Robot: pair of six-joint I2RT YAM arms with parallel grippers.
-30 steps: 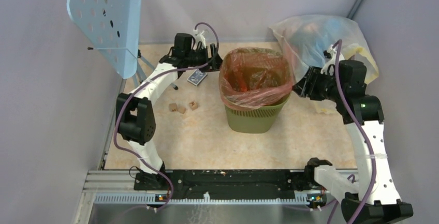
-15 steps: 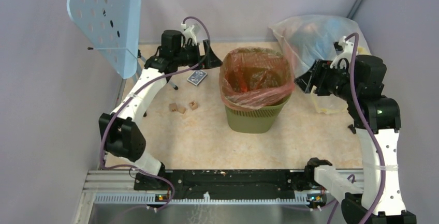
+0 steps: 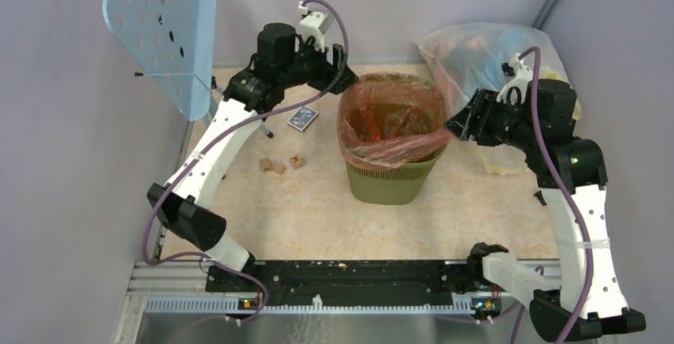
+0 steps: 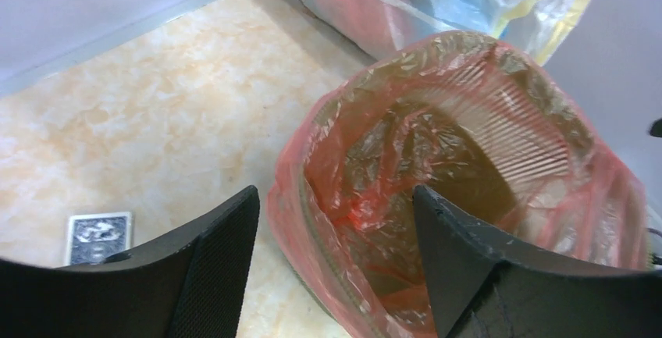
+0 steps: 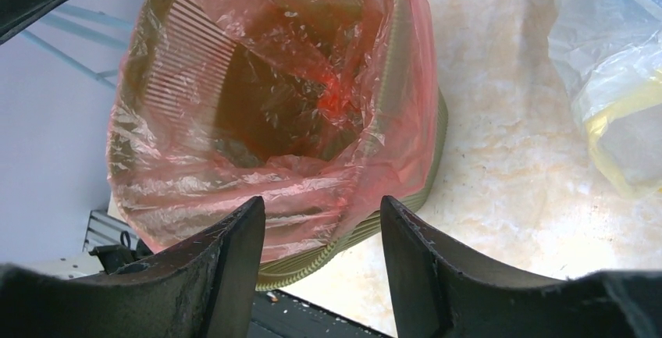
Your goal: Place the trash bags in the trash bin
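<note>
Upright green bin (image 3: 393, 181) mid-table. The red bag (image 3: 389, 117) sits inside it, mouth open, edges draped over part of the rim. Left gripper (image 4: 334, 197) hangs over the bin's far-left corner, jaws spread, nothing between them. Right gripper (image 5: 322, 205) is just beside the bin's right rim, jaws also spread, empty. Big clear bag (image 3: 485, 50) lies far right, behind the right arm. Card box (image 3: 302, 118) and small wooden blocks (image 3: 278, 165) lie left of the bin. Blue perforated panel (image 3: 163, 26) stands far left.

Red-orange trash bag (image 3: 391, 117) lining olive bin (image 3: 391, 179).
</note>
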